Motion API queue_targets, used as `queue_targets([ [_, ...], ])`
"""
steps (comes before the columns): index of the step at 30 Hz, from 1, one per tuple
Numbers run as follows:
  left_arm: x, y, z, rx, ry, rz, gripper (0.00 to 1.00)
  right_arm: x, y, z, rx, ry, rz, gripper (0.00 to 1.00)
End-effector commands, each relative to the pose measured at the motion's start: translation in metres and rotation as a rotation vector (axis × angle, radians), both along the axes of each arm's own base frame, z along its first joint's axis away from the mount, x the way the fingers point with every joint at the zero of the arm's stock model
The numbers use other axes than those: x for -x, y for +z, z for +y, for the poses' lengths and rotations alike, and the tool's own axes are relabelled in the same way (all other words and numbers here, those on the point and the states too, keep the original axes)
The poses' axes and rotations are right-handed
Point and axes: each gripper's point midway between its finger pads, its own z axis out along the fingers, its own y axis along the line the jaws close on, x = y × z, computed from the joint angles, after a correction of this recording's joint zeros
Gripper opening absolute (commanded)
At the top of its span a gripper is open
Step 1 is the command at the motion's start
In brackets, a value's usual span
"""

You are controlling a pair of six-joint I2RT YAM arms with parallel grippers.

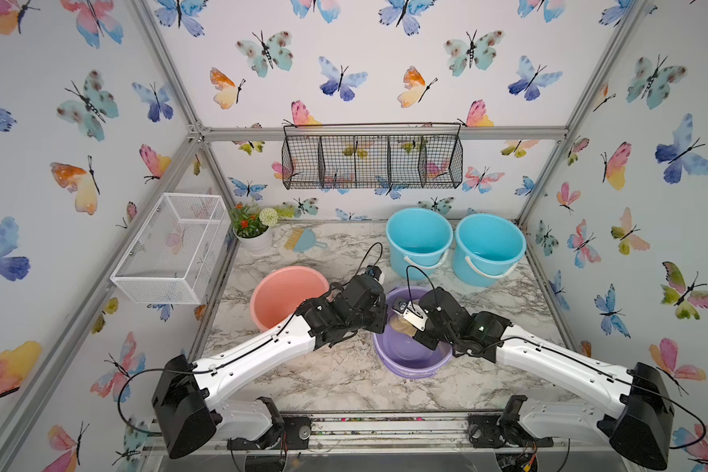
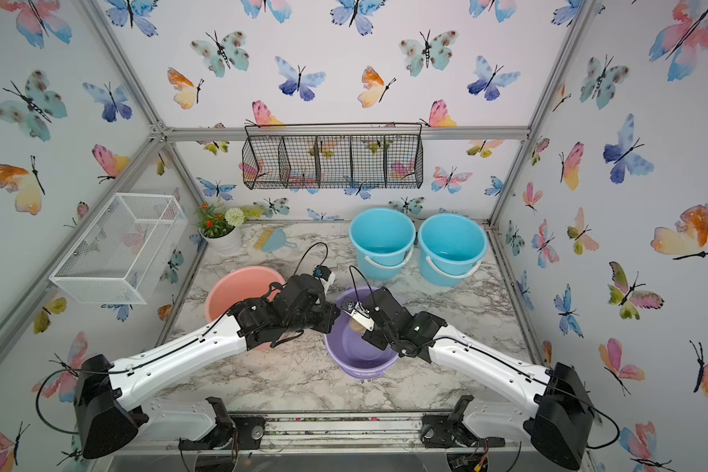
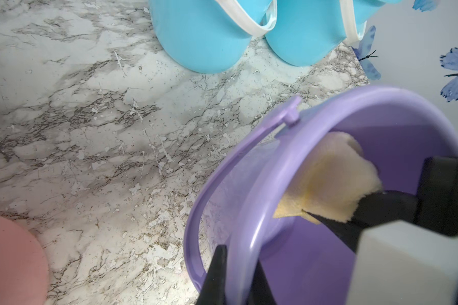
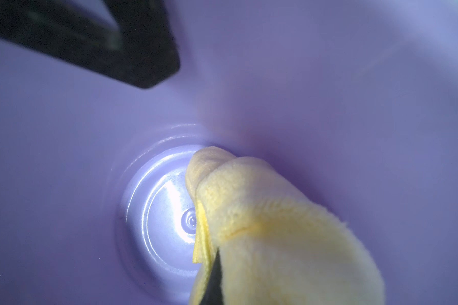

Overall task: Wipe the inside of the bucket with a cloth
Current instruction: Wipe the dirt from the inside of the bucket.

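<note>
The purple bucket [image 1: 409, 359] [image 2: 360, 359] stands at the table's middle, its mouth facing the top views. My left gripper [image 3: 239, 280] is shut on the bucket's rim [image 3: 249, 211], one finger outside and one inside. My right gripper [image 4: 217, 274] reaches down inside the bucket [image 4: 328, 92] and is shut on the pale yellow cloth [image 4: 275, 224]. The cloth's free end touches the wall well above the bucket's round bottom [image 4: 159, 211]. In both top views the cloth [image 1: 401, 325] [image 2: 356, 325] shows only partly under the right wrist. The left wrist view shows the cloth [image 3: 333, 179] against the inner wall.
Two blue buckets [image 1: 419, 241] [image 1: 489, 249] stand at the back right. A pink bucket [image 1: 287, 294] sits left of the purple one, partly under my left arm. A flower pot [image 1: 254, 237] and a small blue dustpan [image 1: 307, 241] are at the back left. Wire baskets [image 1: 172, 249] [image 1: 373, 159] hang on the walls.
</note>
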Motion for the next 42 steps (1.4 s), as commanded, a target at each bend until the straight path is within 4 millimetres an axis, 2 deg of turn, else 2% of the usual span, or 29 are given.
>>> queue_targets([
  [1, -0.004, 0.017, 0.001, 0.035, 0.008, -0.038, 0.0, -0.003, 0.004, -0.009, -0.015, -0.074, -0.003, 0.02],
  [6, -0.005, 0.011, 0.005, 0.005, 0.019, -0.036, 0.0, -0.006, 0.031, -0.017, 0.009, -0.151, 0.021, 0.02],
  [9, -0.005, 0.011, 0.005, 0.003, 0.02, -0.037, 0.0, 0.002, 0.039, -0.017, 0.017, -0.155, 0.082, 0.02],
  [13, -0.006, 0.01, 0.003, 0.001, 0.017, -0.034, 0.0, 0.013, 0.044, -0.017, -0.003, -0.169, 0.156, 0.02],
  [18, -0.008, 0.007, 0.004, -0.014, 0.028, -0.032, 0.0, 0.031, 0.033, -0.018, 0.008, -0.175, 0.282, 0.02],
  [24, -0.01, 0.004, 0.008, -0.044, 0.046, -0.03, 0.0, 0.046, 0.039, -0.008, -0.029, -0.156, 0.388, 0.02],
  [30, -0.015, 0.01, 0.019, -0.089, 0.087, -0.053, 0.0, 0.042, 0.023, -0.007, 0.006, -0.224, 0.428, 0.02],
  [35, -0.014, 0.011, 0.026, -0.105, 0.093, -0.062, 0.0, 0.031, 0.006, -0.017, 0.051, -0.349, 0.414, 0.02],
  [40, -0.014, 0.011, 0.025, -0.107, 0.093, -0.058, 0.0, 0.036, -0.026, -0.03, 0.117, -0.448, 0.464, 0.02],
  [42, -0.014, 0.013, 0.025, -0.1, 0.096, -0.062, 0.0, 0.04, -0.046, -0.033, 0.138, -0.472, 0.489, 0.02],
])
